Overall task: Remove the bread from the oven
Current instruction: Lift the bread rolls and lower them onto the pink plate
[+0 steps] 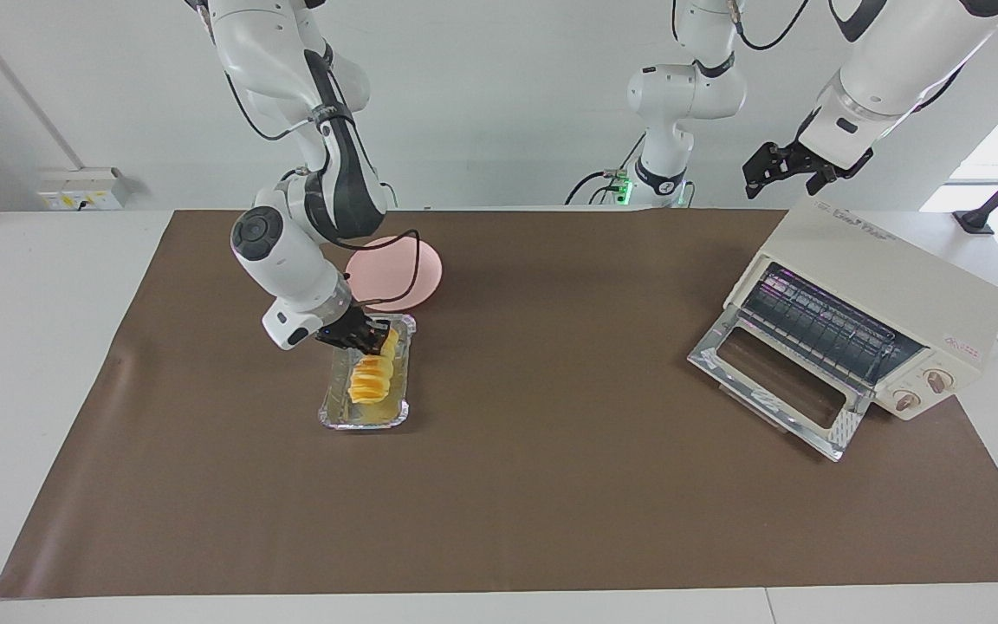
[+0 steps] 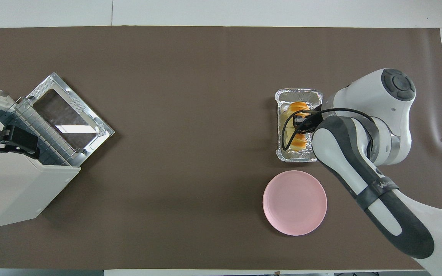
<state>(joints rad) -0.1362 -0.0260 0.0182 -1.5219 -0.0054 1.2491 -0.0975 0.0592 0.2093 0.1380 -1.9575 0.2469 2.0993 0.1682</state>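
The yellow-orange bread (image 1: 371,379) lies in a crinkled silver foil tray (image 1: 332,407) on the brown mat, toward the right arm's end of the table; it also shows in the overhead view (image 2: 297,142). My right gripper (image 1: 375,336) reaches down into the tray and is shut on the bread's middle. The cream-white oven (image 1: 884,264) stands at the left arm's end, its glass door (image 1: 776,381) dropped open and its wire rack (image 1: 828,325) bare. My left gripper (image 1: 780,184) hangs open and empty in the air over the oven.
A round pink plate (image 1: 412,277) lies beside the foil tray, nearer the robots, partly covered by the right arm. The brown mat (image 1: 551,485) covers most of the white table.
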